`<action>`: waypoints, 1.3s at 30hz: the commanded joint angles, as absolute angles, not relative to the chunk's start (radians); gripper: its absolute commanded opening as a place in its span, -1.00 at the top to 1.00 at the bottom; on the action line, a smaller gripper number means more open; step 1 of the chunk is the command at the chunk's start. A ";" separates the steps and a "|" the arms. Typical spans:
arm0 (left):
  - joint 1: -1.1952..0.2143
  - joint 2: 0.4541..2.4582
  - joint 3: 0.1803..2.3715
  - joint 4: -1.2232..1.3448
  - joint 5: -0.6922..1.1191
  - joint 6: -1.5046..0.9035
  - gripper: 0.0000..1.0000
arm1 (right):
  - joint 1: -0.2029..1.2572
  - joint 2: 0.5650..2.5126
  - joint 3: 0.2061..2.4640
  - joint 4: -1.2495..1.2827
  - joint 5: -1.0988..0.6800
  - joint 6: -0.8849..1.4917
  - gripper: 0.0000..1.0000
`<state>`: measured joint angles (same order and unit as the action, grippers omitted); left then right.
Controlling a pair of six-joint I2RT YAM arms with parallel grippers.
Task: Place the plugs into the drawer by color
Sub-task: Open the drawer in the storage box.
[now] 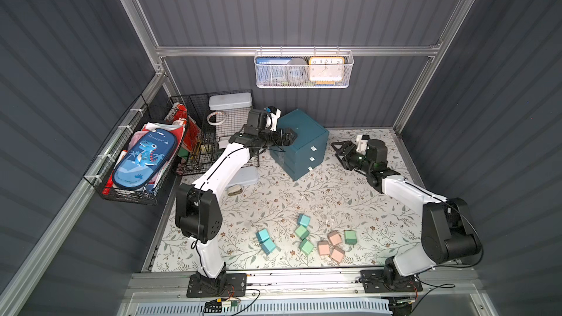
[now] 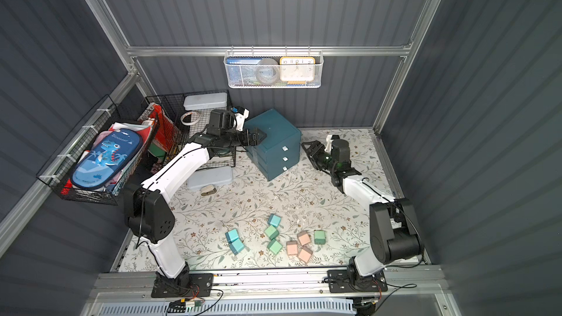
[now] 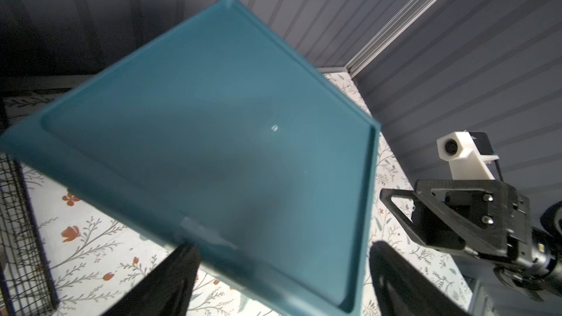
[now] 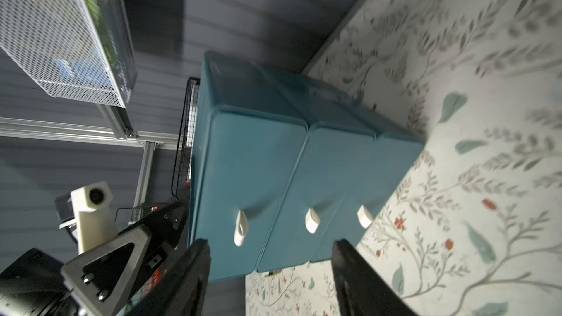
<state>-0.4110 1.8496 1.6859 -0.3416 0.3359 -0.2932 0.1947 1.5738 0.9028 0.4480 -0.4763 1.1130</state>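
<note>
Two-armed, we are flanking the drawer (image 1: pixel 310 135).
Left gripper (image 1: pixel 289 138) straddling it, hold unclear; right gripper (image 1: pixel 337 153) gaping; tugging unbraced risks sliding it.

The blue pencil case (image 1: pixel 143 159) in the black wire side basket carries the word "Dinosaur" beside a cartoon dinosaur; the orange-framed clock (image 2: pixel 296 69) in the white mesh basket (image 2: pixel 273 85) shows numerals 10, 11, 12, 1, 2 — other print is too small to read.
</note>
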 commanded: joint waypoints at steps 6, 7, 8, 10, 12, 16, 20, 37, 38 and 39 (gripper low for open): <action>-0.396 1.836 1.662 -0.382 0.310 -0.308 -0.70 | 0.245 1.744 0.886 0.937 -0.528 1.444 -0.11; -0.395 1.825 1.663 -0.382 0.296 -0.307 -0.69 | 0.246 1.759 0.893 0.953 -0.535 1.456 -0.10; -0.395 1.812 1.661 -0.378 0.287 -0.306 -0.69 | 0.247 1.770 0.898 0.962 -0.535 1.463 -0.08; -0.396 1.793 1.660 -0.379 0.268 -0.305 -0.69 | 0.251 1.777 0.904 0.968 -0.527 1.465 -0.05; -0.396 1.780 1.650 -0.379 0.243 -0.306 -0.69 | 0.254 1.776 0.911 0.938 -0.527 1.447 -0.01; -0.393 1.797 1.640 -0.389 0.216 -0.304 -0.68 | 0.261 1.782 0.911 0.917 -0.529 1.437 0.07; -0.391 1.821 1.634 -0.382 0.217 -0.298 -0.64 | 0.278 1.799 0.924 0.925 -0.535 1.454 0.13; -0.382 1.835 1.615 -0.371 0.213 -0.284 -0.57 | 0.307 1.786 0.929 0.883 -0.505 1.409 0.58; -0.382 1.835 1.614 -0.371 0.213 -0.282 -0.57 | 0.307 1.783 0.924 0.877 -0.501 1.403 0.62; -0.382 1.837 1.613 -0.370 0.210 -0.282 -0.57 | 0.305 1.782 0.922 0.873 -0.498 1.397 0.65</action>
<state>-0.3862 1.8278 1.6264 -0.3668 0.2150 -0.3031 0.3088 1.7939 0.9283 0.8806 -0.5114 1.4250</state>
